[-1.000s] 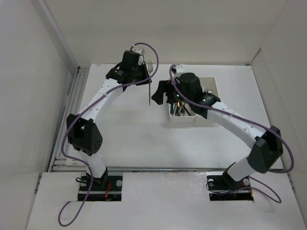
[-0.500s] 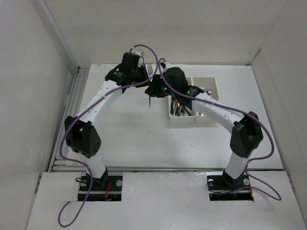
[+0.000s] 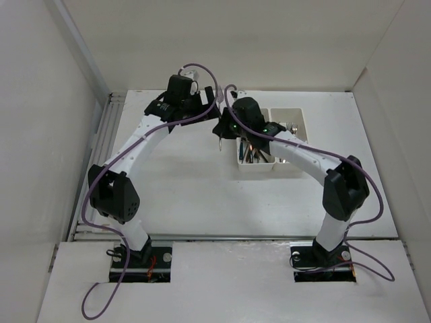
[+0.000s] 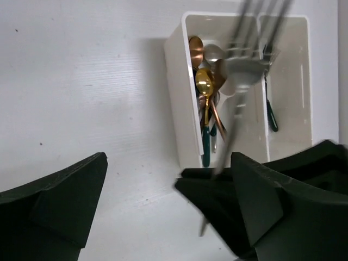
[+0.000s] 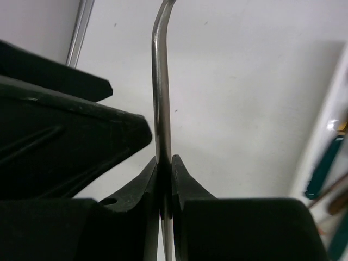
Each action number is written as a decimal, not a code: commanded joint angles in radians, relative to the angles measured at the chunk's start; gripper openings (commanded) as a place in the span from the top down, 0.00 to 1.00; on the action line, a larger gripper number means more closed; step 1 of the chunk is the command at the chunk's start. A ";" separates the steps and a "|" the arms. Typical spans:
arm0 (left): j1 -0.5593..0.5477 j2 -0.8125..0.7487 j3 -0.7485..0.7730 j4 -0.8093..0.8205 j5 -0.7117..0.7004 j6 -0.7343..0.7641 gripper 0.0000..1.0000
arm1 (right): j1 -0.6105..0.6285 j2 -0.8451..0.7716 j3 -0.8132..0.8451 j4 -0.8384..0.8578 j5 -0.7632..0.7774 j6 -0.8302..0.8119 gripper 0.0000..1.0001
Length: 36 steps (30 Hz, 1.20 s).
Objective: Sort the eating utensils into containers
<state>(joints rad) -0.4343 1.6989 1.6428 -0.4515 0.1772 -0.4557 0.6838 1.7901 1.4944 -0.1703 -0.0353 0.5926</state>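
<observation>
Bins (image 4: 175,103) on desk (image 4: 81,81): the one nearer the arms has spoons (image 4: 204,81), so forks prob go in the other. Just left of bins, R end effector (image 5: 165,179) is pinched narrow on a silver fork (image 5: 159,81) by its handle, off the desk, prob to carry it over the fork bin. Beyond, further left of bins, L end effector (image 4: 168,163) is wide, holding nothing. Looks like a hand-off, as R arm is closer to bins.
</observation>
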 commanded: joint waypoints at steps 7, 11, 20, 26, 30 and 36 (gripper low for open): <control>0.042 -0.074 -0.018 0.019 0.010 0.011 0.00 | -0.274 -0.199 -0.020 -0.234 0.225 -0.319 1.00; 0.075 -0.084 -0.027 0.019 0.001 0.020 0.00 | -0.375 -0.181 -0.068 -0.302 0.294 -0.461 1.00; 0.085 -0.084 -0.037 0.028 0.028 0.020 0.00 | -0.412 -0.034 -0.171 -0.233 0.360 -0.432 0.99; 0.094 -0.103 -0.057 0.028 0.028 0.020 0.00 | -0.412 -0.030 -0.149 -0.256 0.440 -0.378 0.40; 0.103 -0.104 -0.057 0.028 0.028 0.029 0.00 | -0.412 -0.124 -0.137 -0.244 0.506 -0.378 0.25; 0.140 -0.104 -0.057 0.028 -0.011 0.038 0.00 | -0.447 -0.340 -0.077 -0.279 0.555 -0.396 0.01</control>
<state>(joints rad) -0.3199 1.6573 1.5898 -0.4450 0.1944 -0.4347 0.2596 1.5791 1.3399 -0.4633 0.4526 0.2039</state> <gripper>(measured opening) 0.997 0.967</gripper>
